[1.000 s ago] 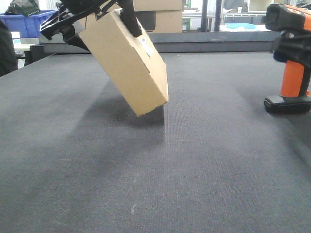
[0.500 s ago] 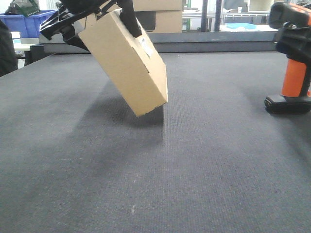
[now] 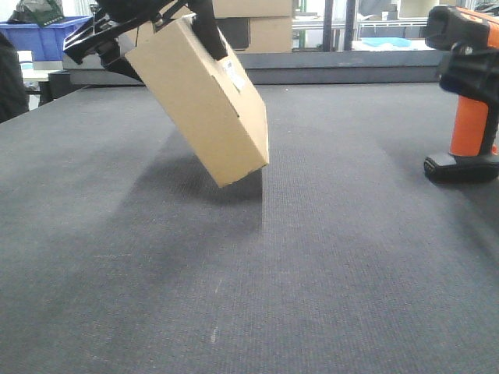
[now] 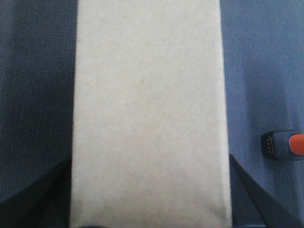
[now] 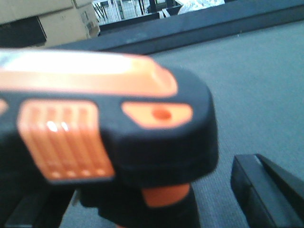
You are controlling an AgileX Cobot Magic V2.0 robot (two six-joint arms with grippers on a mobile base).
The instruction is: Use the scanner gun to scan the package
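A tan cardboard box [image 3: 203, 101] hangs tilted above the dark grey table mat [image 3: 257, 273], its low corner just over the mat. My left gripper [image 3: 160, 35] is shut on the box's upper end. In the left wrist view the box [image 4: 147, 95] fills the frame between the dark fingers [image 4: 251, 199]. An orange and black scanner gun [image 3: 470, 125] stands upright on its base at the far right. My right gripper [image 3: 468, 74] is at its head and handle. In the right wrist view the scanner [image 5: 118, 118] is between the fingers [image 5: 266, 190], with a gap on the right side.
A raised dark ledge [image 3: 351, 70] runs along the table's back edge. Behind it stand stacked cardboard boxes [image 3: 261, 27] and a blue crate [image 3: 43, 35]. A dark shape [image 3: 8, 78] is at the left edge.
The box and left gripper have not moved. The scanner's head shifted slightly right and then back to the left; its base stayed on the mat.
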